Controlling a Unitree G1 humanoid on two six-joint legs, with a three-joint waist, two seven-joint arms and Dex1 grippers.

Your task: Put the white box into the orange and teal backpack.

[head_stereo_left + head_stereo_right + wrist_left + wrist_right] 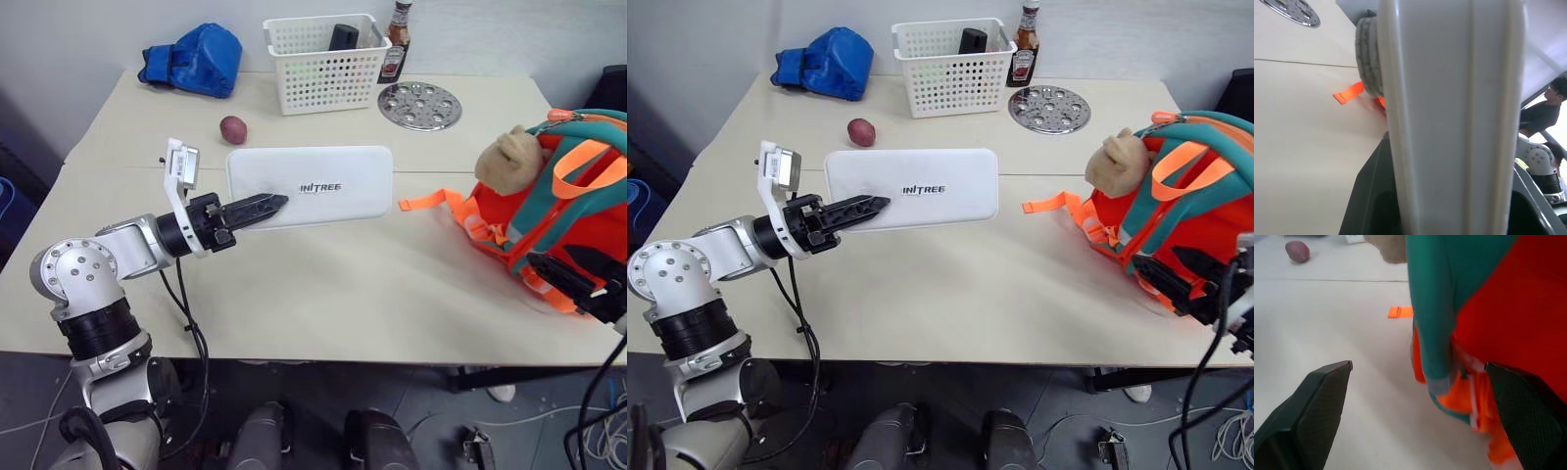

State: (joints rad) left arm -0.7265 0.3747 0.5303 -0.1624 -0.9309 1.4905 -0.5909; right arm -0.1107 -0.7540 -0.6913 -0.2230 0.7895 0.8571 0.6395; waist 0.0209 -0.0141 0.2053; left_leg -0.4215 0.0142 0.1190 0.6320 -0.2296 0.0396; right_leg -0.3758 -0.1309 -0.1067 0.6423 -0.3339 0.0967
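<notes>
One white box [312, 185]. One backpack [563, 211], with one plush toy [507, 158] on it. One blue boxing glove. One white basket [325, 62], with one dark item [343, 37] standing in it. One sauce bottle [396, 44]. One round metal plate [419, 105] with holes. One small reddish potato [233, 129]. One table [323, 284]. Two robot hands: the left hand [263, 207] and the right hand [1190, 281]. One person [1542, 113] at the edge of the left wrist view.
</notes>
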